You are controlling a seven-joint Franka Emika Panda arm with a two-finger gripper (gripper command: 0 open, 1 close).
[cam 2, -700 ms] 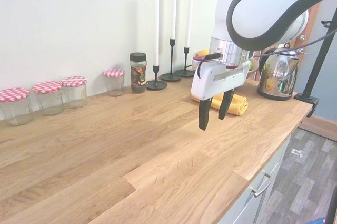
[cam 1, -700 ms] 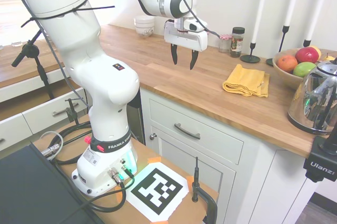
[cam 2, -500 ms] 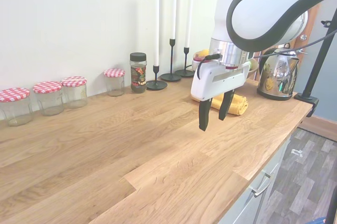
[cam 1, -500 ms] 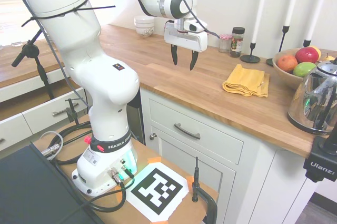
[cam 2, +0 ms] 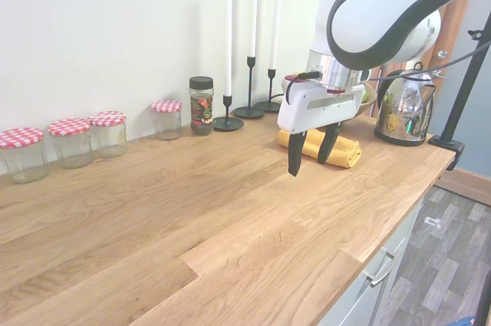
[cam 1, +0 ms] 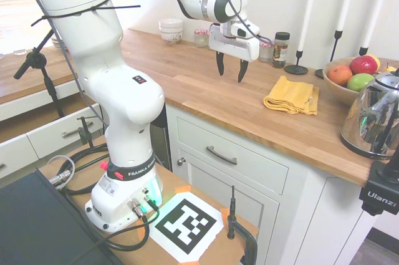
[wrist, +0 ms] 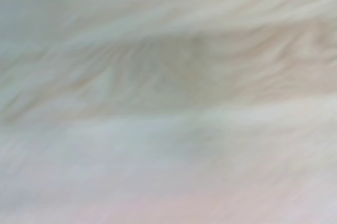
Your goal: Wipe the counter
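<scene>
Gripper (cam 1: 230, 75) open wide, empty, above counter (cam 1: 187, 84), whose long axis runs along wall.

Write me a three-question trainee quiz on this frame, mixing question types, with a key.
1. True or false: the two-finger gripper already holds the folded yellow cloth.
2. Multiple choice: the yellow cloth lies on the warm-brown butcher-block wooden counter between the gripper and (A) the stack of white bowls, (B) the wooden fruit bowl, (C) the red-checked jars.
3. Fill in: the gripper's fingers are ____.

Key: 1 false, it hangs empty above the counter, apart from the cloth. 2 B. 3 open.
</scene>
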